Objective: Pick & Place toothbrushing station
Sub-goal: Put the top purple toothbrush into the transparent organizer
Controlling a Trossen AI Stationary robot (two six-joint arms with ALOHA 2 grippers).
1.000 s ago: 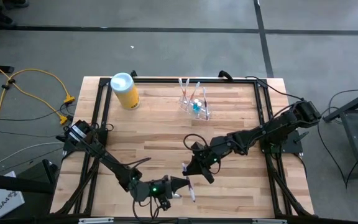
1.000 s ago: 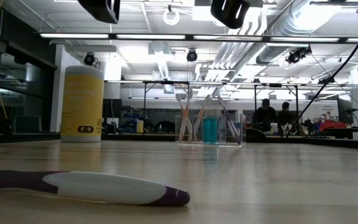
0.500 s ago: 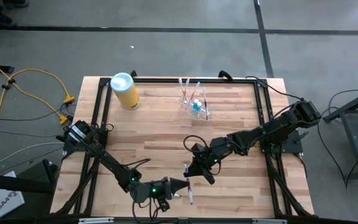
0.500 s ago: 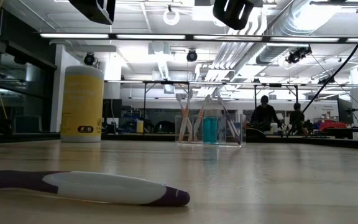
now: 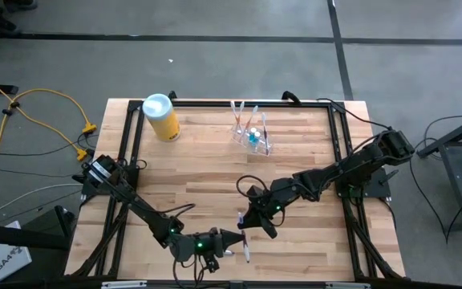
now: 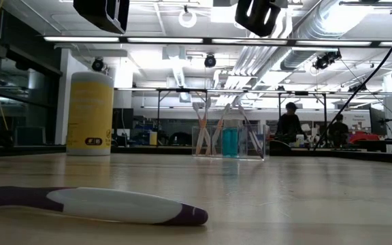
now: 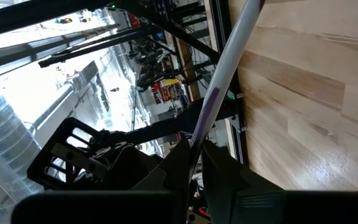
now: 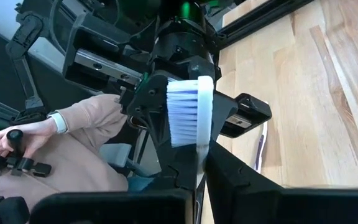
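At the near edge: 1 purple and white toothbrush (image 6: 94, 204) lies flat on the wooden table (image 5: 199, 160), touched by neither gripper in the low view.
Left gripper (image 5: 234, 239): over the near part of the table, just right of the middle; its fingers are pinched on the slim white and purple handle (image 7: 225, 68) of another brush, which sticks out ahead of them.
Right gripper (image 5: 244, 220): just beyond the left one and close beside it, above the table; its fingers are pressed together on the stem of a brush with white bristles (image 8: 188, 112), head end out in front.
Both grippers, low view: they hang high, well above the tabletop.
Person: in the right wrist view, past the near edge, a pink sleeve (image 8: 73, 143) and a hand (image 8: 5, 146) closed around a dark grip.
Holder cup (image 5: 252, 133): clear plastic, upright at the far side of the table, a little right of centre, well apart from both grippers.
Holder cup contents: several toothbrushes leaning outward with their heads up, plus 1 teal-blue item (image 6: 230, 141) standing in the middle; I cannot tell what that item is.
Canister (image 5: 161, 117): yellow, upright at the far left of the table, well apart from the holder cup; its pale blue lid is on, so its contents cannot be seen.
Room beyond: 2 people (image 6: 291, 126) far off behind the table.
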